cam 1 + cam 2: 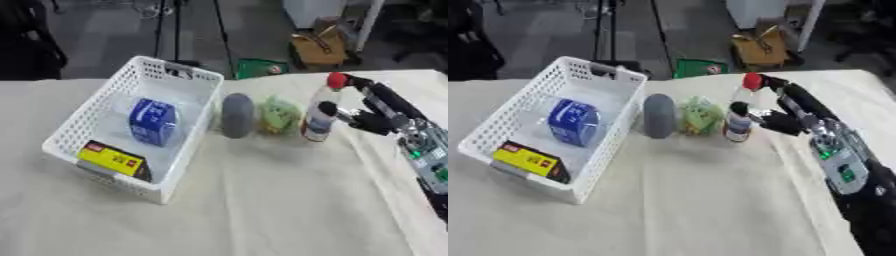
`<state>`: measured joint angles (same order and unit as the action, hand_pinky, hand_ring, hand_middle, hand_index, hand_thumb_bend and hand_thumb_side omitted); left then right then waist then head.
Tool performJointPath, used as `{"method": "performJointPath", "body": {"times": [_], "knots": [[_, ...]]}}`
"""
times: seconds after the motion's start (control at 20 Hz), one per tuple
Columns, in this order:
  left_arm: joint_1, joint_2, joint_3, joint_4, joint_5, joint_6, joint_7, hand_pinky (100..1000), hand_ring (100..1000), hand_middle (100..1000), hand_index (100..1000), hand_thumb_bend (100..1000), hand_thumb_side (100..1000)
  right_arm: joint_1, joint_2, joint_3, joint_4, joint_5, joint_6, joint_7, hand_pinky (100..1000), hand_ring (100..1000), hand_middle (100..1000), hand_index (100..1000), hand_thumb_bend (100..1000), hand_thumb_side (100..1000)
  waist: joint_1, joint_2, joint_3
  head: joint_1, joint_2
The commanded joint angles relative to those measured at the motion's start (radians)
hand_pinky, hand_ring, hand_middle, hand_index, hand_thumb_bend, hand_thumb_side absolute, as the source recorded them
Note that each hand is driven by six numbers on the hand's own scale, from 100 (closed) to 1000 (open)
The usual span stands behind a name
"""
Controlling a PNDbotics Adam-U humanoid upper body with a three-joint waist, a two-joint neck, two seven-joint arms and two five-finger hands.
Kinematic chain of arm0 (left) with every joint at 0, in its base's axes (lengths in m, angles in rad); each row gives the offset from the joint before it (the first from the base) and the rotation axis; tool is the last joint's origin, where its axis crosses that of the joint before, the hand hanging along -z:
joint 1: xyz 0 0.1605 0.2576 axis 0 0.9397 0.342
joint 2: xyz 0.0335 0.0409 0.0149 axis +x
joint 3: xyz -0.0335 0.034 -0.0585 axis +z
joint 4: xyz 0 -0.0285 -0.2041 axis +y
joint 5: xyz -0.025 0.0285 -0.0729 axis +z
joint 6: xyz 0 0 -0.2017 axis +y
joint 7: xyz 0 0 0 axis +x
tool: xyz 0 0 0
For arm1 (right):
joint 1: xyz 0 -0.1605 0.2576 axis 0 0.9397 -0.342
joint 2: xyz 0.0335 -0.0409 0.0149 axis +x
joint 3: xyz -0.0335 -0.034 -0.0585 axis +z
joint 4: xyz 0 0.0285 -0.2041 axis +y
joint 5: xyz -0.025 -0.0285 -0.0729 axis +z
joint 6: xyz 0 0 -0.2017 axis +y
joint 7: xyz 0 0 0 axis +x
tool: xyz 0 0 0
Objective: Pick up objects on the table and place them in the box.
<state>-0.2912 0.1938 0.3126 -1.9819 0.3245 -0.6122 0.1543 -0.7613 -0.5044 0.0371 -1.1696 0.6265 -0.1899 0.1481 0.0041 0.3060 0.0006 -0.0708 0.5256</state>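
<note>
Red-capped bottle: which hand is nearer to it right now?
Right. The right hand is at the red-capped bottle, fingers and thumb open astride it from its right side. The left hand shows in neither view.

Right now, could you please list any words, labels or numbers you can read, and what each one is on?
None can be read.
Yellow box in the white basket: print too blurred.
Blue box: white marks, unreadable.
Bottle at the right robot hand: label unreadable.
</note>
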Motion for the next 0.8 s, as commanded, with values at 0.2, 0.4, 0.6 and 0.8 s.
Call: {"method": "performJointPath", "body": {"times": [0.2,0.4,0.6,0.8], "knots": [[-0.012,0.005,-0.003,-0.018,0.003,-0.001,-0.010,716,682,772,738,100,680,-0.033,-0.006,-0.015,0.011,0.025,0.014,-0.037,999,1000,806,1000,733,1000,0.001,-0.014,0.004,-0.007,-0.013],[-0.011,0.005,-0.003,-0.018,0.004,-0.001,-0.013,717,683,772,738,100,679,-0.043,0.003,-0.016,0.026,0.035,0.019,-0.047,1000,1000,803,1000,729,1000,0.001,-0.014,0.009,-0.009,-0.015],[-0.012,0.004,-0.003,-0.018,0.006,-0.001,-0.015,717,683,773,738,100,679,-0.052,0.012,-0.016,0.039,0.044,0.020,-0.051,999,1000,801,1000,727,1000,0.002,-0.013,0.012,-0.012,-0.021],[-0.012,0.003,-0.003,-0.018,0.006,-0.001,-0.015,717,683,773,738,100,679,-0.060,0.022,-0.015,0.052,0.051,0.021,-0.048,1000,1000,801,1000,726,1000,0.002,-0.013,0.013,-0.011,-0.030]]}}
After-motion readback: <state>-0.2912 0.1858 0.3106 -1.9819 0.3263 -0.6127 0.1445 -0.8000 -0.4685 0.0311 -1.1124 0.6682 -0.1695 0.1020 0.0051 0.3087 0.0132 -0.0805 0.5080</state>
